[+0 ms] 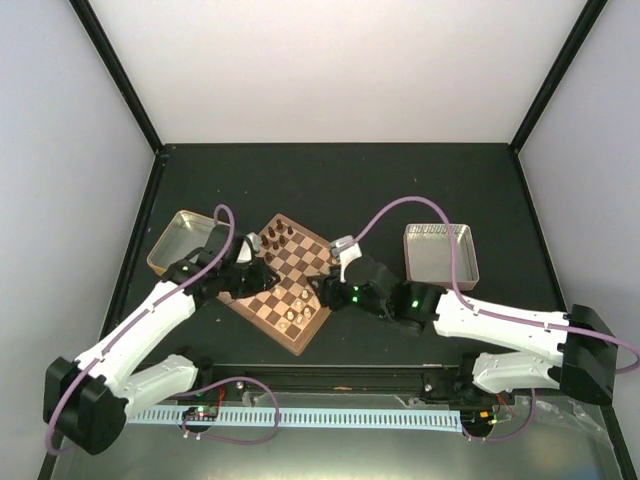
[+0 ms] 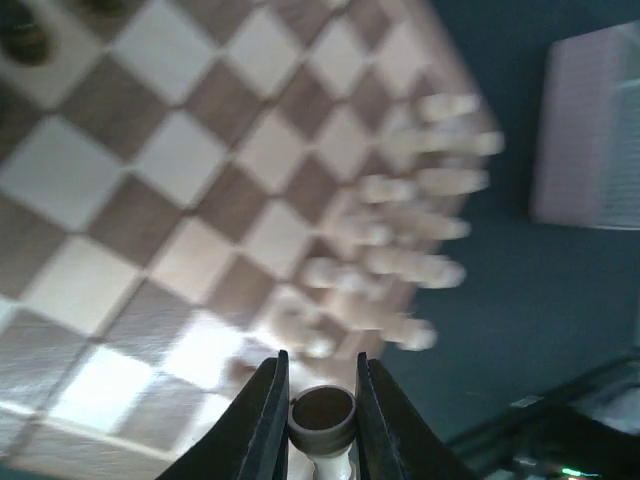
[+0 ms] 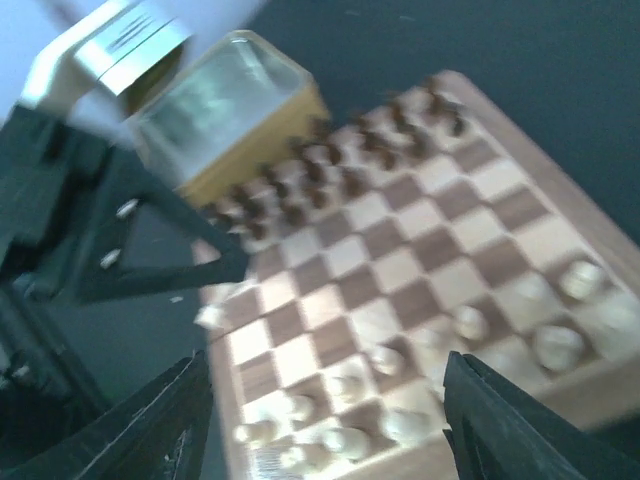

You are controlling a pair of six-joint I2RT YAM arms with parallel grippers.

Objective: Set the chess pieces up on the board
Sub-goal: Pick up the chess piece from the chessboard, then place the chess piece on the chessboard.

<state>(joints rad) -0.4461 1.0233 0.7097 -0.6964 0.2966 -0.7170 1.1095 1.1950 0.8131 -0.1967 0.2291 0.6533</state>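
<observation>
The board (image 1: 275,272) lies turned like a diamond between my two arms. Dark chess pieces (image 1: 278,238) line its far side and pale ones (image 1: 298,306) its near right side. My left gripper (image 2: 322,372) is shut on a pale chess piece (image 2: 320,418), gripped at the base, its round dark underside facing the camera. It hovers over the middle of the board. My right gripper (image 3: 328,370) is partly open above the pale rows (image 3: 400,400), nothing between its fingers. It is by the board's right corner (image 1: 332,290).
A gold-tan metal tray (image 1: 178,244) stands left of the board, also visible from the right wrist (image 3: 235,110). A pinkish tray (image 1: 440,252) stands to the right, blurred in the left wrist view (image 2: 595,130). Both arms reach close over the board.
</observation>
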